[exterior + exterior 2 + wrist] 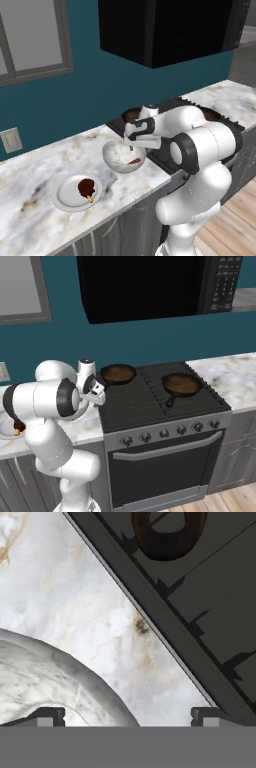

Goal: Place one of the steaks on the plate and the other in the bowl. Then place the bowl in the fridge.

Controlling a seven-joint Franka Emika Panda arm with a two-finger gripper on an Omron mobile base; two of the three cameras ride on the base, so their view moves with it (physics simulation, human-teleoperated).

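Your arm folds low over the counter (30, 175), gripper (128, 714) spread wide and empty above the bowl (123, 156) rim. Red steak (134, 161) sits in the bowl, brown steak (86, 187) on the plate (77, 193); stove (160, 396) with skillets (181, 384) just beside.

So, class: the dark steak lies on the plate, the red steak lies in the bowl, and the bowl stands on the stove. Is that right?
Not quite. The bowl stands on the marble counter beside the stove, not on it, as the left base view shows. The rest holds: the dark steak lies on the plate and the red steak in the bowl.
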